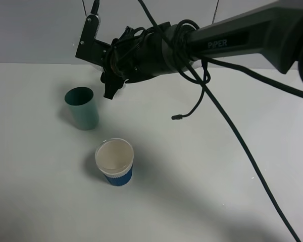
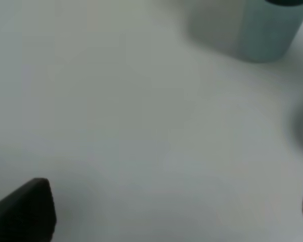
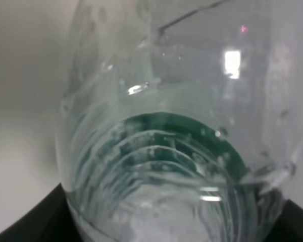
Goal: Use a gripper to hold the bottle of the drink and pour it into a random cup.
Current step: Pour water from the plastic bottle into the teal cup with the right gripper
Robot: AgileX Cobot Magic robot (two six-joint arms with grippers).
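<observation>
Exterior high view showed the right gripper (image 1: pixel 103 65) pinched tight on the bottle of the drink (image 3: pixel 166 151), raised over a white table (image 1: pixel 217 191); a teal cup (image 1: pixel 82 108) stood below it, pale wall (image 1: pixel 35 30) behind.

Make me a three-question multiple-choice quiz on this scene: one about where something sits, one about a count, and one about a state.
1. In the high view, where is the teal cup relative to the white-and-blue cup?
A. Farther back and to the left
B. Nearer and to the right
C. Stacked inside it

2. How many cups stand on the table?
A. One
B. Two
C. Four

3. What is the state of the bottle?
A. Standing on the table
B. Lying inside a cup
C. Gripped by the right gripper

Answers:
1 A: the teal cup sits behind and left of the other.
2 B: only those two cups are in view.
3 C: the right wrist view shows the bottle held close, filling the frame.
</observation>
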